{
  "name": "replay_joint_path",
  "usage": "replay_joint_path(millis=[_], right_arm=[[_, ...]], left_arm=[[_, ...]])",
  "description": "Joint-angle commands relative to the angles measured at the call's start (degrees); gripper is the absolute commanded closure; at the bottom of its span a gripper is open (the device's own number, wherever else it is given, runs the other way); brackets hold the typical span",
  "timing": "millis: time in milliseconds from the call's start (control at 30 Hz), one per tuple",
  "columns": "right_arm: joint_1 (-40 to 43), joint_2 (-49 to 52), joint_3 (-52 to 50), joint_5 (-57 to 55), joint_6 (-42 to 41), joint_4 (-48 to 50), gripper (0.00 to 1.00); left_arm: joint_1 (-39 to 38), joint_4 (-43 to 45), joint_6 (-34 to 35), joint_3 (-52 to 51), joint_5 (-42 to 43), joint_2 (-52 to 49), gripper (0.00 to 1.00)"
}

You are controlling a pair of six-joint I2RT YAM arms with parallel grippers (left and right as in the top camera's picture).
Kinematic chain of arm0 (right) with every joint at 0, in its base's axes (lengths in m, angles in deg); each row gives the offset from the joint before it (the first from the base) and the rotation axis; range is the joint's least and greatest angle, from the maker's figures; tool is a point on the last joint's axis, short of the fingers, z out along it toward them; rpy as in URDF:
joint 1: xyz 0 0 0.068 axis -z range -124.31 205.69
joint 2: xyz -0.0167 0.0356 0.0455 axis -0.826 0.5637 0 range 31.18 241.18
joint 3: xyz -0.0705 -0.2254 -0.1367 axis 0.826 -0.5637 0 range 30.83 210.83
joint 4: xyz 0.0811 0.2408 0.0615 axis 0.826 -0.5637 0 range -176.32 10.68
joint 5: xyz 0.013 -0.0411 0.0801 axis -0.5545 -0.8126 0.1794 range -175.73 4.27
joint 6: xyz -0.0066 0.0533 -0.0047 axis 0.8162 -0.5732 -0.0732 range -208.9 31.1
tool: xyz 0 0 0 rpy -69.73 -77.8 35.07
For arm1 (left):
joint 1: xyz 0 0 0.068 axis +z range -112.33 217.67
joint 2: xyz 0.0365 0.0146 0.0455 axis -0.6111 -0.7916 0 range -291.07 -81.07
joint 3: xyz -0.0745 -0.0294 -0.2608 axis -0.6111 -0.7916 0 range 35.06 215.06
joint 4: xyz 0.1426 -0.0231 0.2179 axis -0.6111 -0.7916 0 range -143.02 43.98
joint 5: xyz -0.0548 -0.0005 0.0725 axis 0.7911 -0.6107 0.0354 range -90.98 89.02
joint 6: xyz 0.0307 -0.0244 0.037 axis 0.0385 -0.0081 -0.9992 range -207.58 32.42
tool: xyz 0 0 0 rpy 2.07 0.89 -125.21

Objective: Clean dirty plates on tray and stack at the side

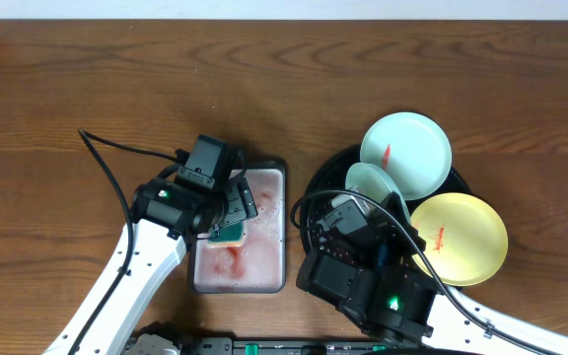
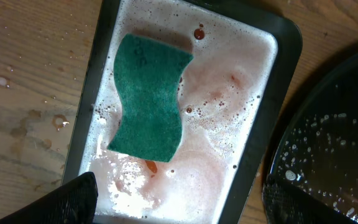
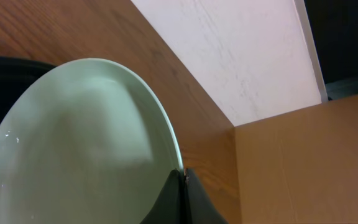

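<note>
the mint plate i have in hand is tipped up on edge over the left part of the tray. its lower side seems clear of the tray floor, though my own arm covers that spot from overhead, so i can't be sure. the right gripper is pinched tight on its rim, fingers meeting on the thin edge. i judge it a light, stiff plate, glossy and probably wet, so a rim pinch like this could let it swivel or slip. slow wrist moves look safer.

the second mint plate lies at the far side of the tray and the yellow plate at its right, overhanging the rim. both carry a red smear in the middle.

just left of the tray sits the grey pan of pinkish suds, with the green sponge lying loose in it. the left gripper hangs over the pan spread wide, holding nothing. the sponge looks soft and soaked; i'd take it across its narrow waist.
</note>
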Motion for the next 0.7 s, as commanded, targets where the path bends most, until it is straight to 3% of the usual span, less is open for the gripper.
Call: replay_joint_path(millis=[0, 233, 400, 667], right_arm=[[-0.4, -0.5, 1.5, -2.5, -1.7, 0.0, 0.99], [3.1, -0.5, 1.5, -1.8, -4.3, 1.8, 0.99], [10.9, -1.4, 3.8, 13.4, -1.2, 2.8, 0.99], [13.3, -3.6, 6.9, 19.6, 2.1, 4.3, 0.99]], left_arm=[[0.2, -0.3, -0.6, 0.0, -0.3, -0.2, 0.15], [0.2, -0.3, -0.6, 0.0, -0.3, -0.2, 0.15], [0.2, -0.3, -0.6, 0.0, -0.3, -0.2, 0.15], [0.2, -0.3, -0.6, 0.0, -0.3, -0.2, 0.15]])
